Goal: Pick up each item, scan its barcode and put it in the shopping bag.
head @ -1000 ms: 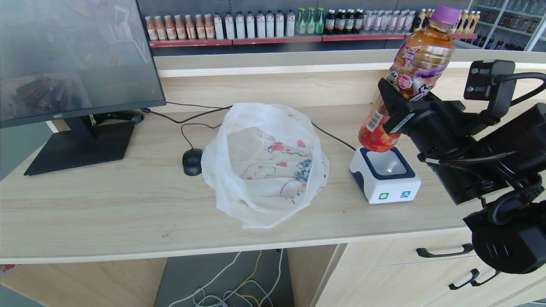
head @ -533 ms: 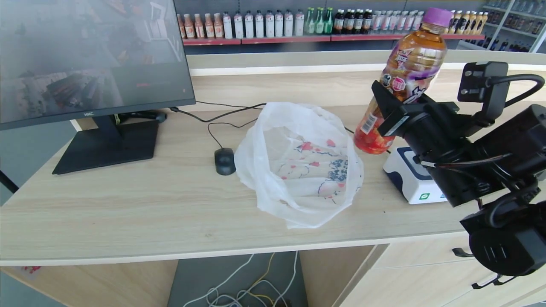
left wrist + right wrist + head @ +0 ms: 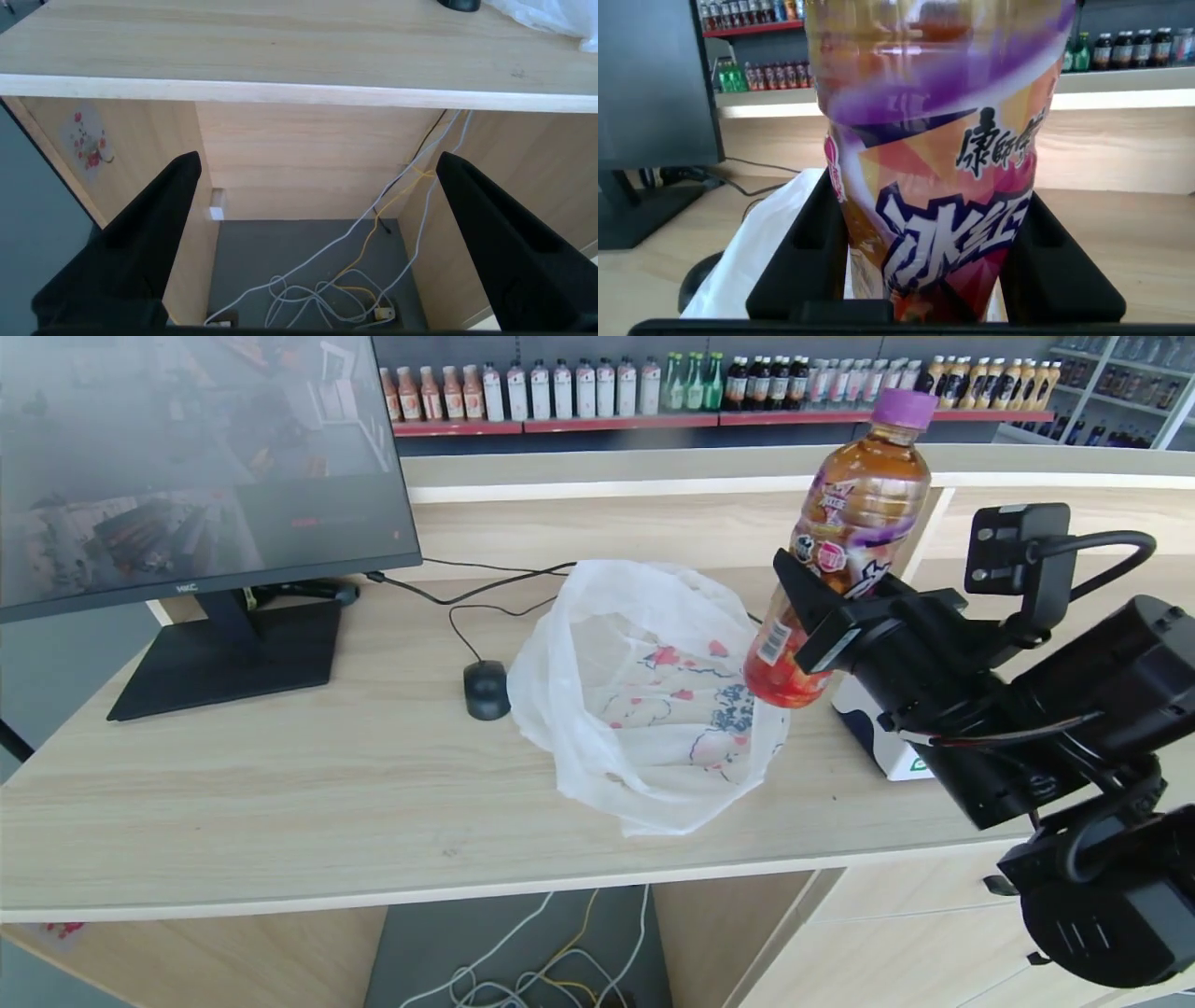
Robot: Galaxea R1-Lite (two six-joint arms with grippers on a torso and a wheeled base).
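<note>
My left tool (image 3: 322,245) hangs low in front of the table (image 3: 280,803). Its fingers are spread wide with nothing between them, and it faces the open space under the top, where cables (image 3: 346,280) lie tangled.

On the table, near the middle, sits the bag (image 3: 644,709), white and thin, with its mouth open upward.

My right tool (image 3: 820,621) is clamped on the bottle (image 3: 854,537), one finger on each side of the lower label. The bottle is off the table and tilted, its purple cap (image 3: 904,408) leaning up and to the right. In the head view its base overlaps the bag's right rim.

Just right of the bag the scanner (image 3: 873,742) stands on the table, only a corner of it showing. The mouse (image 3: 486,689) lies just left of the bag, and the monitor (image 3: 187,457) stands farther back on the left.

Beyond the table, a shelf (image 3: 709,420) carries rows of drinks (image 3: 597,387).
</note>
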